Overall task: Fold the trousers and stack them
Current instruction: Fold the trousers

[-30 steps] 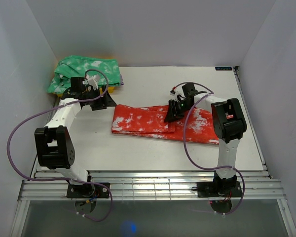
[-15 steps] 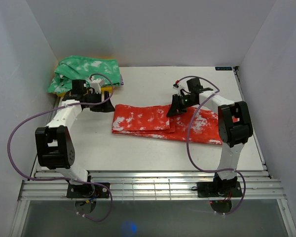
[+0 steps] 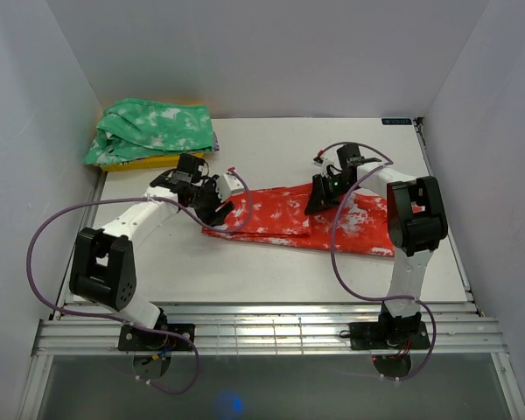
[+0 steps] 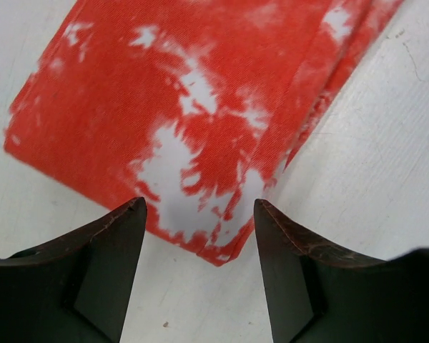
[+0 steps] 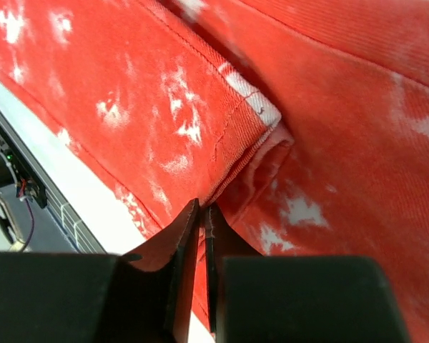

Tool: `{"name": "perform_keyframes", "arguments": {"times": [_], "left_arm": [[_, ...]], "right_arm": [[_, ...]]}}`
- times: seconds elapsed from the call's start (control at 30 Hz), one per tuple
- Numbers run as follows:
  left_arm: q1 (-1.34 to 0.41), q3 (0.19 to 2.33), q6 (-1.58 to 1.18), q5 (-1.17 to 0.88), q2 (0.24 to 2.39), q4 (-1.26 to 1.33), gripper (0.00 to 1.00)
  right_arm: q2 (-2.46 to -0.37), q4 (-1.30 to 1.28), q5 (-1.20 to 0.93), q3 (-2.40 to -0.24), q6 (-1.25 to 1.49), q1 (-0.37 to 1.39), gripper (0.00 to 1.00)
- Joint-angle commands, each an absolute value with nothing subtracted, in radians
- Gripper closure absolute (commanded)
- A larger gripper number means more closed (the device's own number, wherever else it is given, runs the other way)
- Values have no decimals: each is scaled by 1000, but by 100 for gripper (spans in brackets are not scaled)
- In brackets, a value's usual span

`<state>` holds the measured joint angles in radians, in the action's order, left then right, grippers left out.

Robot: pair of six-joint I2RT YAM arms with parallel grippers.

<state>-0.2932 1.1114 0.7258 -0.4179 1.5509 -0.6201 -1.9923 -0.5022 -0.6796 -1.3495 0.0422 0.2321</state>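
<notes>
The red-orange, white-splotched trousers (image 3: pixel 271 214) lie folded lengthwise across the middle of the table. My left gripper (image 3: pixel 217 203) is open over their left end. In the left wrist view the folded corner of the trousers (image 4: pixel 200 107) lies between the spread fingers of that gripper (image 4: pixel 200 214). My right gripper (image 3: pixel 318 199) sits on the folded-over hem near the middle of the cloth. In the right wrist view its gripper (image 5: pixel 202 207) is pinched shut on that hem edge of the trousers (image 5: pixel 329 107).
A green white-mottled garment (image 3: pixel 153 129) lies in a yellow tray (image 3: pixel 157 161) at the back left corner. White walls close in the table on the left, back and right. Purple cables loop off both arms.
My left arm swung right, from the green pile to the left end of the trousers. My right gripper stayed at the hem and shifted only slightly.
</notes>
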Motion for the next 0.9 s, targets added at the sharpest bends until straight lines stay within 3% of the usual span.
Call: {"name": "perform_keyframes", "arguments": {"times": [0.0, 0.1, 0.27, 0.6, 0.87], "left_arm": [[-333, 1098, 879, -351, 1502, -606, 28], [-360, 1101, 925, -344, 1516, -606, 29], [-394, 1074, 1044, -304, 1519, -607, 30], [-448, 976, 1172, -267, 1457, -621, 27], [-488, 874, 1209, -172, 1453, -453, 25]], "right_arm": [[-2013, -541, -661, -1359, 9, 227, 77], [-2003, -554, -654, -1361, 5, 225, 55], [-1965, -580, -653, -1384, -31, 210, 36], [-1885, -647, -517, -1338, -170, 135, 37], [-1908, -669, -463, -1308, -222, 86, 38]]}}
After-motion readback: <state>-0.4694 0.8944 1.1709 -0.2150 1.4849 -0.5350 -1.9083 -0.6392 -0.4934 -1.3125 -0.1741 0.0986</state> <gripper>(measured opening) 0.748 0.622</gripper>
